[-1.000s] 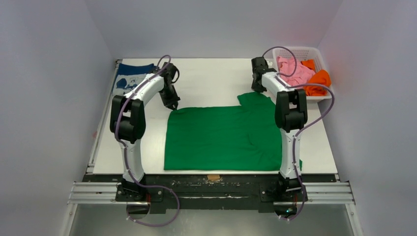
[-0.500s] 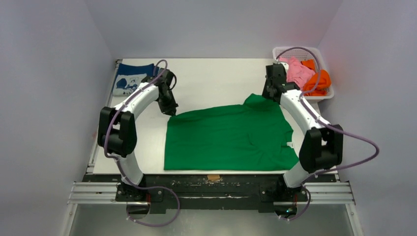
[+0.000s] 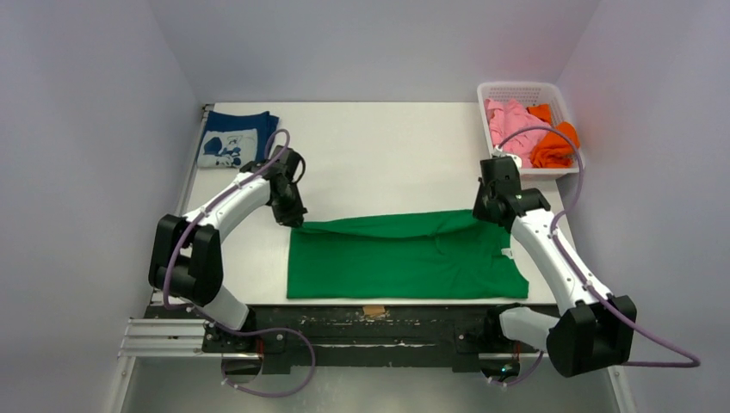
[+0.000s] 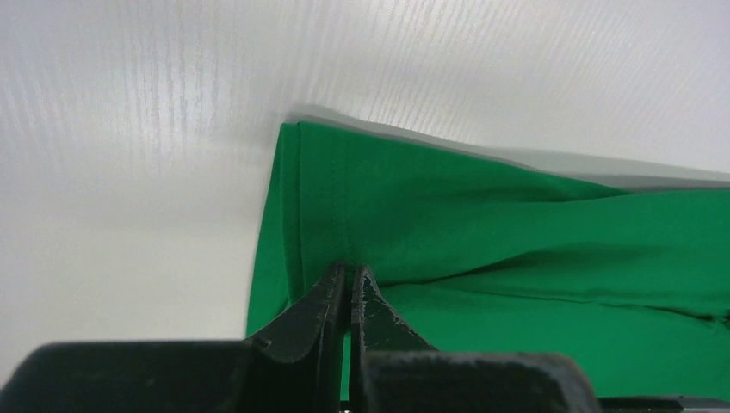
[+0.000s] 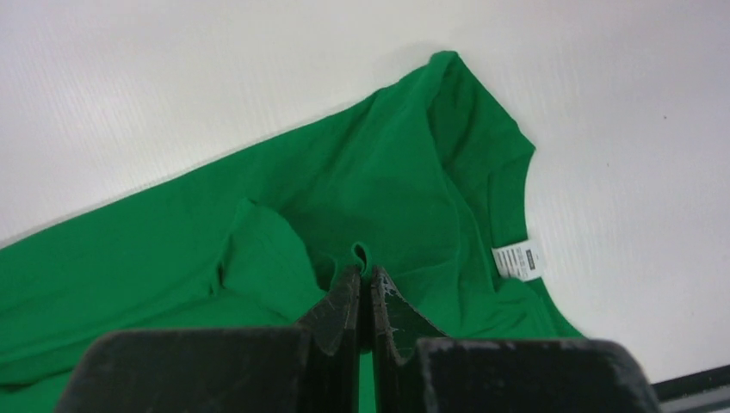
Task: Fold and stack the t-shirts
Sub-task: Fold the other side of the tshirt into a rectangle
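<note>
A: Start with the biggest thing. Where did the work sit on the tabletop (image 3: 387,138)?

B: The green t-shirt (image 3: 396,258) lay across the near half. Its far edge was lifted and strung between the two arms. The navy t-shirt (image 3: 231,142) sat folded at the far left corner. The pink t-shirt (image 3: 506,120) and the orange t-shirt (image 3: 551,146) waited in the basket (image 3: 516,89) at the far right.

A: And the risk?

B: Mostly that span of cloth. It sagged in the middle between the holds, so I judged that carrying it on towards the near edge could lay a wrinkled or skewed fold. The sleeve on the right looked bunched beneath the raised layer and could get trapped there.

A: Were the holds sound?

B: They were thin. The left gripper (image 4: 349,274) had its jaws pressed together on the hem by the shirt's corner. The right gripper (image 5: 363,277) was likewise clamped on only a small pucker of cloth near the collar, not far from the white label (image 5: 518,258). A tug from either arm might have pulled that pinch free.

A: What differed from a second earlier?

B: Then the shirt was spread much farther up the tabletop, with a sleeve poking out at the far right. By this moment that far edge had come nearer and the shirt showed as a narrower band. Both arms had swung back with it, the right one clear of the basket.
</note>
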